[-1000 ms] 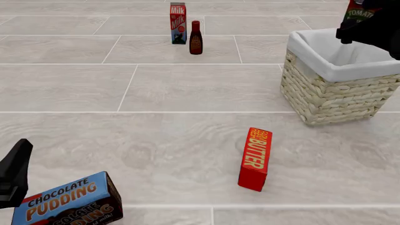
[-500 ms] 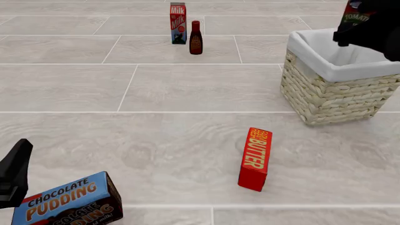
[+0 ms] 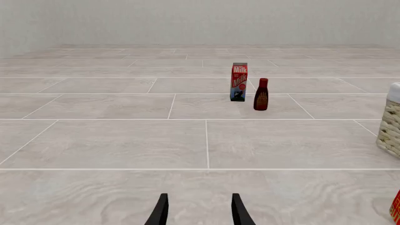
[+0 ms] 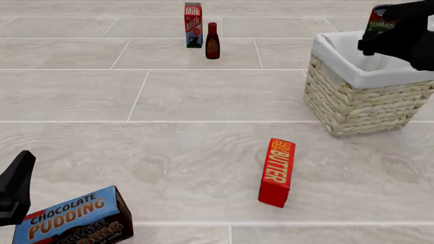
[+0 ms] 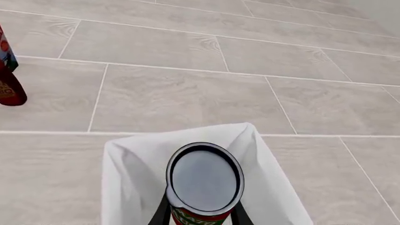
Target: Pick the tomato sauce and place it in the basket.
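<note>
The tomato sauce can (image 4: 381,22), red with a green label band, is held in my right gripper (image 4: 377,31) above the far right part of the basket (image 4: 359,99). In the right wrist view the can's end (image 5: 204,180) faces the camera, gripped between the fingers (image 5: 161,213), with the basket's white cloth lining (image 5: 131,173) right under it. My left gripper (image 3: 198,211) is open and empty low over the floor at the near left; in the front view only a dark part of it (image 4: 15,188) shows.
A milk carton (image 4: 193,25) and a dark bottle with a red cap (image 4: 212,41) stand at the back. A red butter box (image 4: 277,173) stands in front of the basket. A chocolate pudding box (image 4: 74,218) lies by my left arm.
My right gripper with the can has moved a little down and to the left over the basket. The left arm has not moved.
</note>
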`<control>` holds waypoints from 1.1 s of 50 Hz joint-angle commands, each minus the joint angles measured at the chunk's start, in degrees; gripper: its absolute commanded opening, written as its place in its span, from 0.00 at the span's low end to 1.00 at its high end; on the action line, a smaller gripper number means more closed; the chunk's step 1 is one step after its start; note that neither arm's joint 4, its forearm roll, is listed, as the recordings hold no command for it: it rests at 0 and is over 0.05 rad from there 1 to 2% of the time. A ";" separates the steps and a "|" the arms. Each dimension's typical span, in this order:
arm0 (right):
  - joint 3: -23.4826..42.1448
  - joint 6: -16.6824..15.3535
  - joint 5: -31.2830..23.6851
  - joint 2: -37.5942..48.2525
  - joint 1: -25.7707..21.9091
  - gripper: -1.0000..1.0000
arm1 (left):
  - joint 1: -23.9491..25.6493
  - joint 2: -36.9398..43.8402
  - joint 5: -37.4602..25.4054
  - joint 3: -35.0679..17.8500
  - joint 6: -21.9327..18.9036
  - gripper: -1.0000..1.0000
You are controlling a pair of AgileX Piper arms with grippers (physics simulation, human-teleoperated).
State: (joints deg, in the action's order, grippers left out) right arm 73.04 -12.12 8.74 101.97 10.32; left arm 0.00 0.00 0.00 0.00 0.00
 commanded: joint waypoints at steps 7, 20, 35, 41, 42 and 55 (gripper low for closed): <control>0.83 1.34 0.00 1.21 0.45 0.00 | 0.00 0.00 0.00 0.00 0.00 1.00; 0.81 1.50 0.05 1.95 0.45 0.00 | 0.00 0.00 0.00 0.00 0.00 1.00; 1.49 1.33 -0.48 2.28 0.34 1.00 | 0.00 0.00 0.00 0.00 0.00 1.00; 0.23 1.31 -0.77 0.63 -0.17 1.00 | 0.00 0.00 0.00 0.00 0.00 1.00; 0.10 1.28 -0.82 0.46 -0.32 1.00 | 0.00 0.00 0.00 0.00 0.00 1.00; -2.08 1.29 -1.84 -2.74 -0.81 1.00 | 0.00 0.00 0.00 0.00 0.00 1.00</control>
State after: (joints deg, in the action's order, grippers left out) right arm 72.32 -10.92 7.51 101.28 9.89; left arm 0.00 0.00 0.00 0.00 0.00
